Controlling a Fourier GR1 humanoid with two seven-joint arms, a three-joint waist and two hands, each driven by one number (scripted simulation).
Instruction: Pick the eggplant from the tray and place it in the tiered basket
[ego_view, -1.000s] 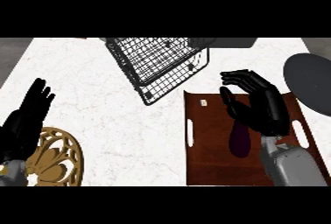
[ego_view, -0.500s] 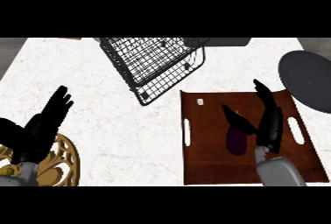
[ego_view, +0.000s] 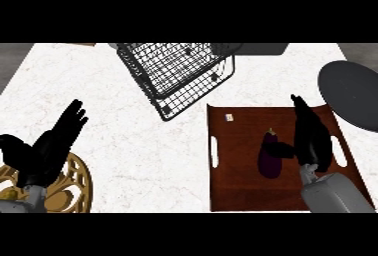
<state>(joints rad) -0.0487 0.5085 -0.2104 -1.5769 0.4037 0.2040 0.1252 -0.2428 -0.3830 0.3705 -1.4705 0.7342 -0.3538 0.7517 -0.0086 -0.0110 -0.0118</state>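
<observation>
Head view: the dark purple eggplant (ego_view: 270, 159) lies on the brown rectangular tray (ego_view: 236, 165), below the black wire tiered basket (ego_view: 177, 75). Just right of the eggplant, the right hand (ego_view: 310, 134) stands edge-on with fingers straight, thumb touching it. Far left of the tray, the left hand (ego_view: 46, 150) rests open.

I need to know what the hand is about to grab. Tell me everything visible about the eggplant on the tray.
The dark purple eggplant is small and elongated, glossy-skinned, with a short green stem at its upper end. It lies flat on the brown rectangular wooden tray, slightly left of the tray's middle, long axis running roughly up and down the view. The black right hand stands edge-on just to its right, fingers straight, with the thumb reaching the eggplant's side. The hand is not closed round it.
</observation>
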